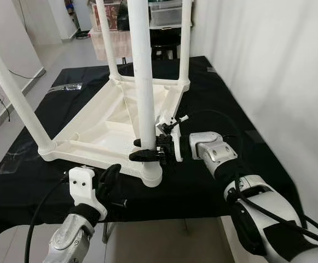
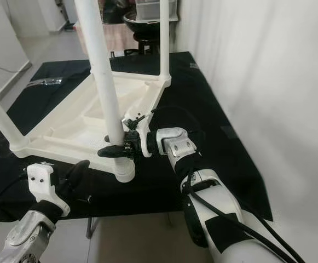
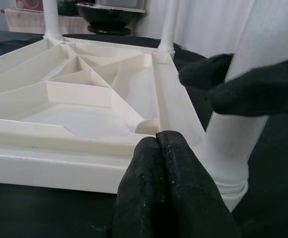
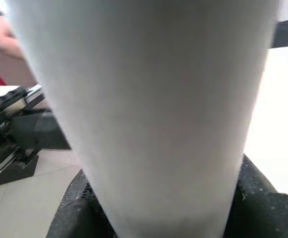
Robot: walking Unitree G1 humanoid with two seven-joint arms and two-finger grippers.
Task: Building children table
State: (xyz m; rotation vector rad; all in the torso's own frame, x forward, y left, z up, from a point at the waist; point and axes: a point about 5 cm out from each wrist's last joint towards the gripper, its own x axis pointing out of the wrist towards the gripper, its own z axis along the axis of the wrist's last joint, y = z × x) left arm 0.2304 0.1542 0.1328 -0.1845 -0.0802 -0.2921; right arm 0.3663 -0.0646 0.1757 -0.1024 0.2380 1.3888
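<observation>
I'm looking down at the children's table (image 1: 107,129), which lies upside down on a black cloth (image 1: 213,98) spread over the tabletop, its ribbed white underside facing up and its legs standing upward from the corners. The near leg (image 1: 142,82) rises from the corner socket closest to me, right at the front edge of the cloth. My right gripper (image 1: 148,149) reaches in from the right and its jaws are clamped around that near leg low down, just above the socket, one black finger wrapped across the front of the leg; in the right wrist view the white leg (image 4: 153,114) sits tight between the black pads (image 4: 255,198). My left gripper (image 1: 109,183) is low at the front edge of the tabletop, just beside the table frame and a little to the left of the near leg; its jaws are pressed together with nothing between them, and in the left wrist view the fingertips (image 3: 158,148) sit up against the rim of the frame. The left leg (image 1: 13,93) leans out toward the left edge of the view, and two more legs stand at the far corners. A white wall (image 1: 268,66) runs along the right side, and storage boxes (image 1: 164,13) are stacked beyond the far end of the cloth.
</observation>
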